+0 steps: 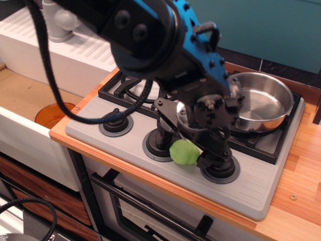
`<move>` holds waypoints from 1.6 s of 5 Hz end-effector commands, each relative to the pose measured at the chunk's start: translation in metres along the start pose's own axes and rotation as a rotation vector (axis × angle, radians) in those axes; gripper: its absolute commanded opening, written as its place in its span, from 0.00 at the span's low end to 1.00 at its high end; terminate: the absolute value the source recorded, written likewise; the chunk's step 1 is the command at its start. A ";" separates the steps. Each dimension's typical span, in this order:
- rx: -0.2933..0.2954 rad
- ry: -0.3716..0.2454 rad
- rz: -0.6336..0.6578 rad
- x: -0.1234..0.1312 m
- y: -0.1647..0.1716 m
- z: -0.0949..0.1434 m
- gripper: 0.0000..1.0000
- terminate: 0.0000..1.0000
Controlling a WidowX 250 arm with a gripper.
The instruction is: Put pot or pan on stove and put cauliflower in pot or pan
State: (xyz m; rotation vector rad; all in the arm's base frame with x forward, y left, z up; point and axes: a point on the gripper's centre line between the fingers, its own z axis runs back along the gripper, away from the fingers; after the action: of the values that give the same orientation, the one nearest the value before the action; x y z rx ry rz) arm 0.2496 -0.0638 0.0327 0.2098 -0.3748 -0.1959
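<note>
The shiny steel pot (262, 103) stands on the right burner of the grey stove (261, 188). The light-green cauliflower (183, 152) lies on the stove's front panel between the middle knob (159, 144) and the right knob (219, 168). My gripper (193, 143) hangs low over it with its jaws apart. One black finger (214, 146) touches the cauliflower's right side. The other finger is up to the left, apart from it. The arm hides the pot's left rim and handle.
The left burner grate (128, 88) is partly under the arm. A white ribbed drainer (75, 50) and grey tap (56, 20) are at the back left. An orange disc (52, 114) lies in the sink. A wooden counter (301, 165) runs along the right.
</note>
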 end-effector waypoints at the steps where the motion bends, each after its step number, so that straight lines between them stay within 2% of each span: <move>1: 0.003 -0.049 0.026 0.001 -0.009 -0.004 1.00 0.00; 2: 0.007 -0.041 0.037 -0.001 -0.010 -0.003 0.00 0.00; 3: -0.009 -0.036 0.046 0.004 -0.012 -0.001 0.00 0.00; 4: -0.002 -0.027 0.059 0.007 -0.015 0.002 0.00 0.00; 5: -0.011 -0.012 0.044 0.020 -0.021 0.009 0.00 0.00; 7: -0.067 0.049 0.038 0.032 0.002 0.064 0.00 0.00; 8: -0.073 0.060 0.040 0.040 0.009 0.072 0.00 0.00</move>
State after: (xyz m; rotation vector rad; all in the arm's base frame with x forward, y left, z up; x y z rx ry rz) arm 0.2480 -0.0741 0.1014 0.1542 -0.2594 -0.1728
